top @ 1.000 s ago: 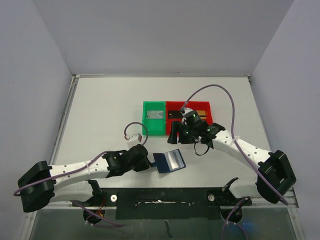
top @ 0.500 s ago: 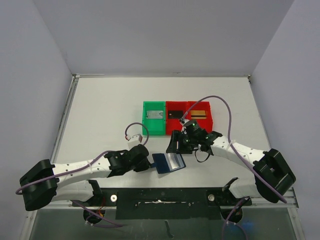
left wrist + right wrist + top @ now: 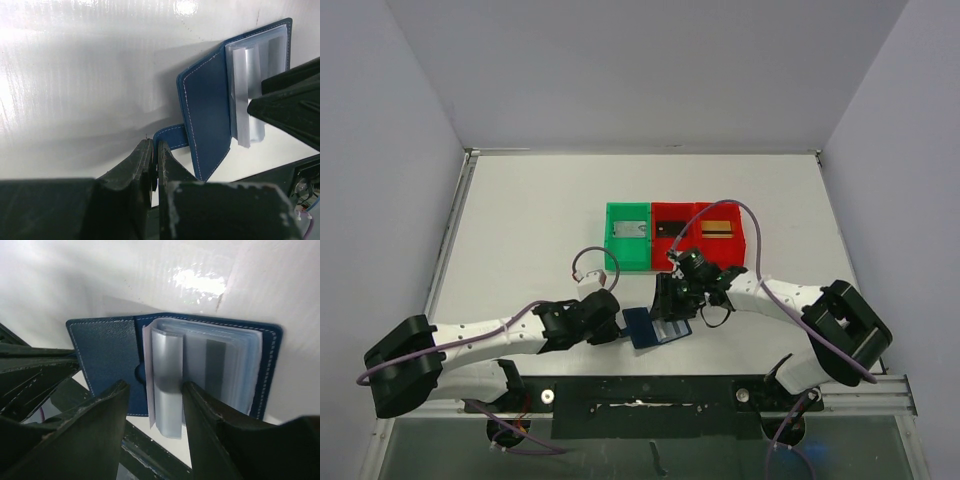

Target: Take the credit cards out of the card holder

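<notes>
Navy, white-stitched card holder with pale bluish-grey pockets.

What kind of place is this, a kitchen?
Probably a robot test booth, not a kitchen: a left arm and a right arm bolted to a white table, plain grey walls, plastic trays and a card holder.

1. A pale grey-white table is seen, bounded by walls at the left, the right and the far side.
2. A green tray is set on the table towards its far half, about midway across.
3. A middle red tray is placed touching the green tray's right side, and a right red tray is joined to it in the same row.
4. The card holder is laid open close to the near edge, navy cover down and clear pockets upward, apart from the trays.
</notes>
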You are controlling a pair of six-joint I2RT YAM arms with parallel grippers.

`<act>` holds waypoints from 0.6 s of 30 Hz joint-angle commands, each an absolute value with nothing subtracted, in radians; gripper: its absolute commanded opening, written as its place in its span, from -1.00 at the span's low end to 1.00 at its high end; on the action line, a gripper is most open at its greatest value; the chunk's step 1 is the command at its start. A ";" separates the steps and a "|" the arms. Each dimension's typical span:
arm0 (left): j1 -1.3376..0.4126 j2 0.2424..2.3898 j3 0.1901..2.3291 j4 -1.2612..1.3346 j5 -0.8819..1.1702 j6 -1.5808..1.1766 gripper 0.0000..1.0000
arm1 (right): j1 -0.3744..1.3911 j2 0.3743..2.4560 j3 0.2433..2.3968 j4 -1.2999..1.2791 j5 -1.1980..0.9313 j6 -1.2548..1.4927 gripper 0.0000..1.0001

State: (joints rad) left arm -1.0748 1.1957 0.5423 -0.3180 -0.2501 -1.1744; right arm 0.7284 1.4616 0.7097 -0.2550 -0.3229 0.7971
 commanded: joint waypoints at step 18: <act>-1.068 1.155 0.499 -0.171 -0.275 -1.260 -0.86 | 0.781 1.519 0.710 -0.031 -0.525 0.857 -0.05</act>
